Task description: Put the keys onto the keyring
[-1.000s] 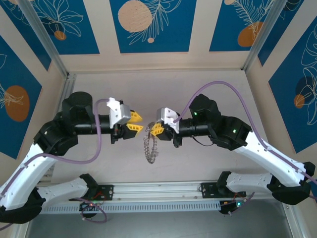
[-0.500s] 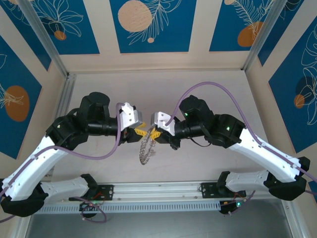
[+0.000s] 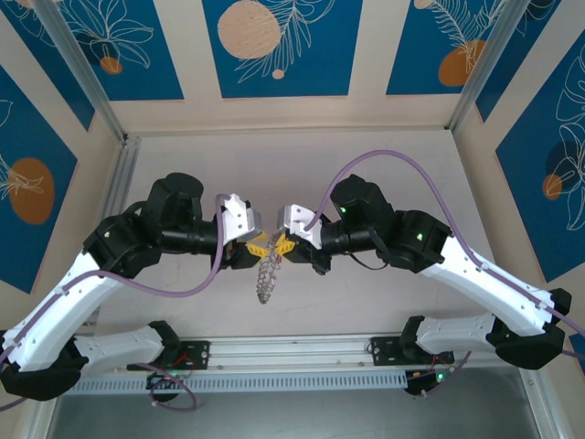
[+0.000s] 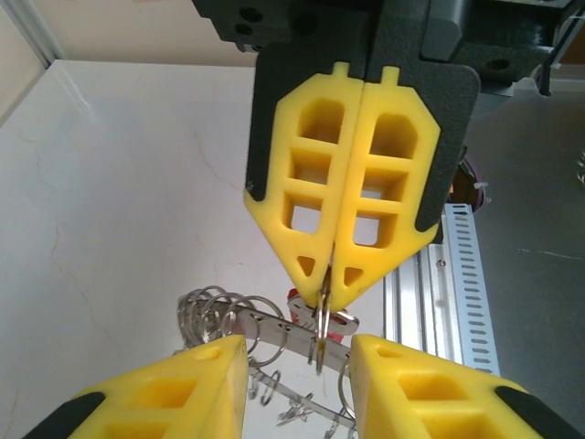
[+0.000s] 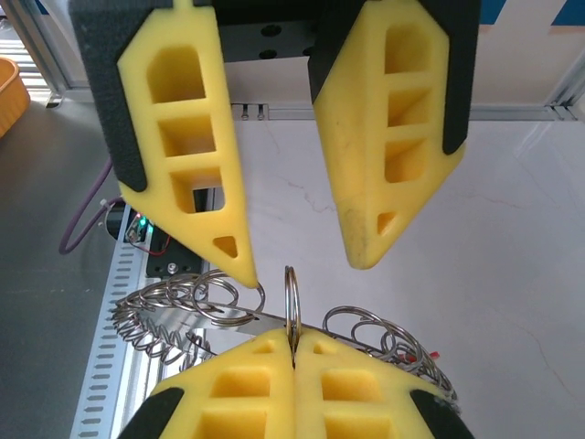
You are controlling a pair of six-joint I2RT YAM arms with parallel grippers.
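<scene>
1. Where my two arms are bolted down, a slotted metal rail runs along the near edge of the table.
2. Above the middle of the table both arms bend inward, and the left gripper faces the right gripper tip to tip.
3. The keyring hangs below that meeting point as a silvery bunch of small rings. Its lower end hangs clear of the table.
4. My right gripper has its fingers pressed together. They pinch a thin metal loop of the keyring, which stands upright out of the pads.
5. My left gripper has its fingers spread, one on each side of the pinched loop, and neither pad bears on it.
6. In the right wrist view, one left fingertip sits just beside a small ring of the bunch. I cannot tell whether they touch.
7. The red key shows as a small red patch among the rings, just beside the right gripper's tips. Whether it is threaded onto the loop is too small to tell.
8. Beyond the grippers the pale table runs back to a wall of blue panels.
</scene>
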